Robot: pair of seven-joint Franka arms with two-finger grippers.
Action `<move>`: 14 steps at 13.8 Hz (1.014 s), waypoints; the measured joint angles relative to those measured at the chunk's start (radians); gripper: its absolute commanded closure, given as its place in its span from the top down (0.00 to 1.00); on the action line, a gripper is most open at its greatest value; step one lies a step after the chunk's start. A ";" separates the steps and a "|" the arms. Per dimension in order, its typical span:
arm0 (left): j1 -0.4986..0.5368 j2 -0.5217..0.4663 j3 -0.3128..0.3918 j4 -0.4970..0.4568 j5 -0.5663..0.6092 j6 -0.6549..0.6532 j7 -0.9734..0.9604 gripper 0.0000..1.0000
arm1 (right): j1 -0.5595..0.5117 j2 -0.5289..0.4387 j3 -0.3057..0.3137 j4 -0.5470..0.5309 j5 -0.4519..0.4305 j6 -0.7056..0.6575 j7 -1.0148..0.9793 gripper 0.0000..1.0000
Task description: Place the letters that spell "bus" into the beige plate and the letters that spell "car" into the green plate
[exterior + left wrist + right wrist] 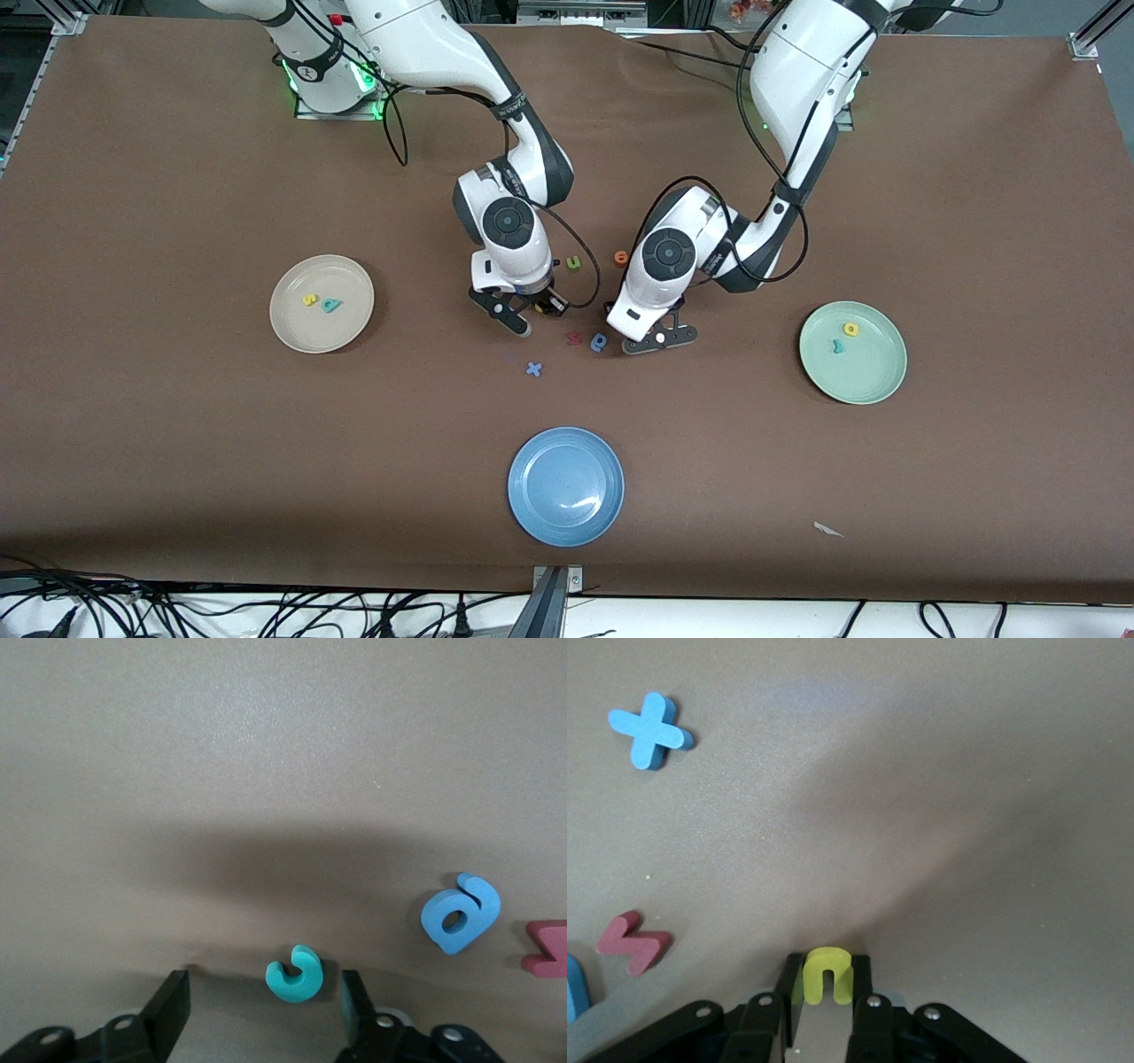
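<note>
While the right claw (pixel 827 985) is clenched on the yellow "u" (pixel 827 974), nearly the whole letter sits between the fingers, but a fast lift could let the thin foam twist or slip out short of the beige plate (pixel 292 328), which lies well off toward the right arm's end of the worktop (pixel 177 443) with an "s" and "b" in it. The left claw (pixel 266 1014) stands low with its jaws apart around the teal "c" (pixel 295 974), which lies nearer one finger (pixel 351 1001); an uneven close could shove it sideways. A blue letter (pixel 461 912) just beside that finger might get nudged. The green plate (pixel 877 381) waits well apart.
</note>
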 measured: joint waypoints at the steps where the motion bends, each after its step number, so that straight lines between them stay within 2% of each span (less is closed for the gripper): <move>1: 0.000 0.001 0.000 0.005 0.000 -0.001 -0.001 0.61 | 0.001 -0.002 -0.008 0.003 -0.001 -0.019 -0.009 0.09; 3: 0.000 0.013 0.000 0.030 0.000 -0.027 -0.003 0.57 | 0.004 -0.022 -0.063 0.021 -0.001 -0.117 -0.088 0.09; 8: 0.000 0.047 0.000 0.083 -0.001 -0.059 -0.025 0.48 | -0.003 -0.142 -0.312 0.021 0.000 -0.438 -0.521 0.09; 11: -0.003 0.048 -0.001 0.087 -0.001 -0.063 -0.043 0.46 | -0.015 -0.151 -0.440 -0.075 0.012 -0.468 -0.816 0.09; 13: -0.010 0.048 -0.001 0.089 -0.001 -0.072 -0.055 0.46 | -0.023 -0.150 -0.491 -0.166 0.016 -0.431 -0.972 0.09; 14: -0.012 0.048 -0.001 0.090 -0.001 -0.074 -0.058 0.43 | -0.025 -0.150 -0.502 -0.211 0.017 -0.390 -1.025 0.13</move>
